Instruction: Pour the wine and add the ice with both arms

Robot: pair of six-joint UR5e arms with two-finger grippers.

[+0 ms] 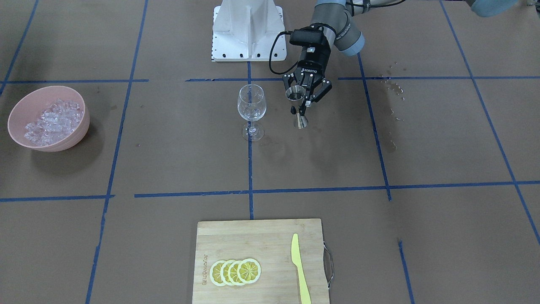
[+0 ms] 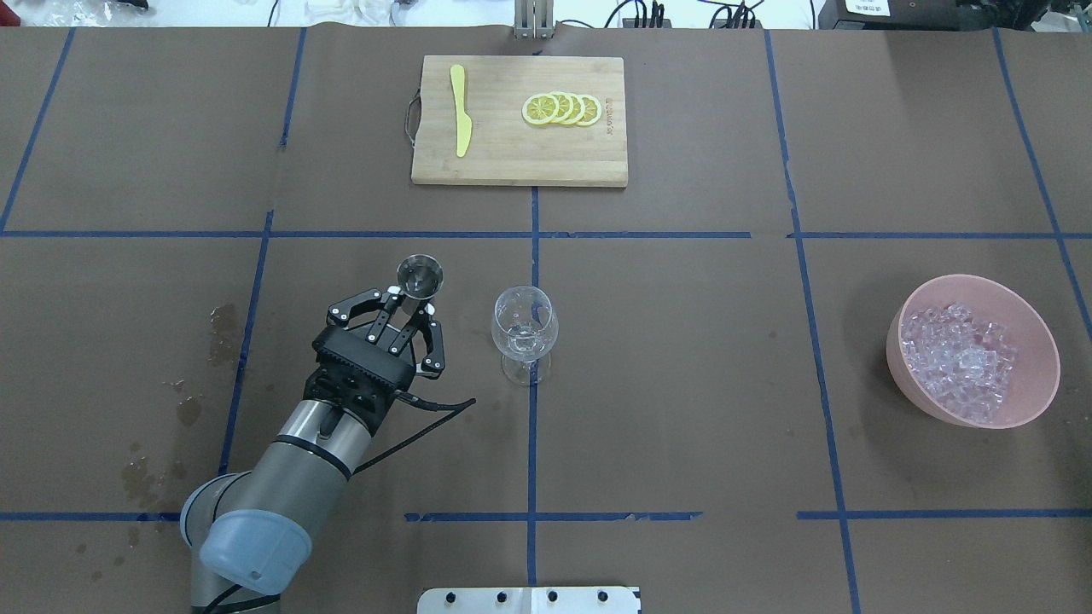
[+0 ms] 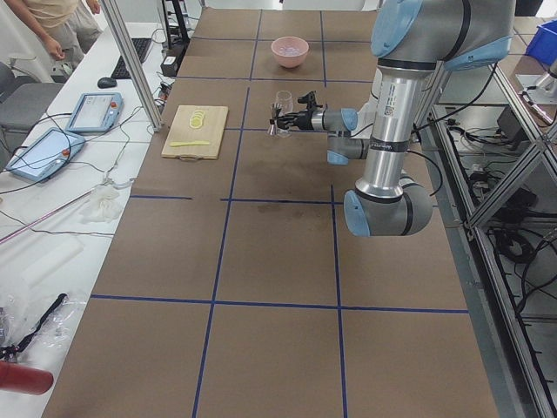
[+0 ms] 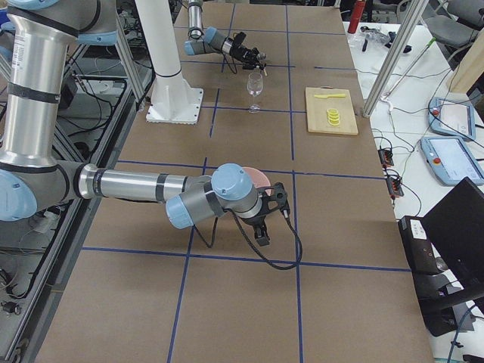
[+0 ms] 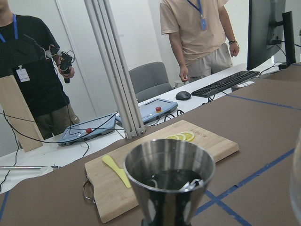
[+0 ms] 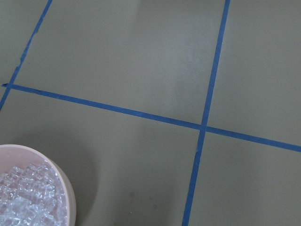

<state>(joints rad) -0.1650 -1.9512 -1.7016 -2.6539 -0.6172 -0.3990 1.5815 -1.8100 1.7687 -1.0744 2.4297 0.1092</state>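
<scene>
My left gripper (image 1: 300,107) is shut on the waist of a steel jigger (image 1: 296,93) and holds it upright just beside the empty-looking wine glass (image 1: 251,103). In the overhead view the left gripper (image 2: 415,307) and jigger (image 2: 420,277) are left of the glass (image 2: 525,328). The left wrist view shows a little wine (image 5: 171,179) in the jigger cup. The ice (image 2: 960,362) is heaped in a pink bowl (image 2: 1036,401). My right gripper (image 4: 263,227) hangs near that bowl and shows only in the exterior right view, and it is open.
A wooden cutting board (image 2: 512,162) with lemon slices (image 2: 563,109) and a yellow knife (image 2: 461,111) lies at the far edge. Wet spots (image 2: 223,324) mark the paper by the left arm. The white pedestal (image 1: 248,29) stands behind the glass.
</scene>
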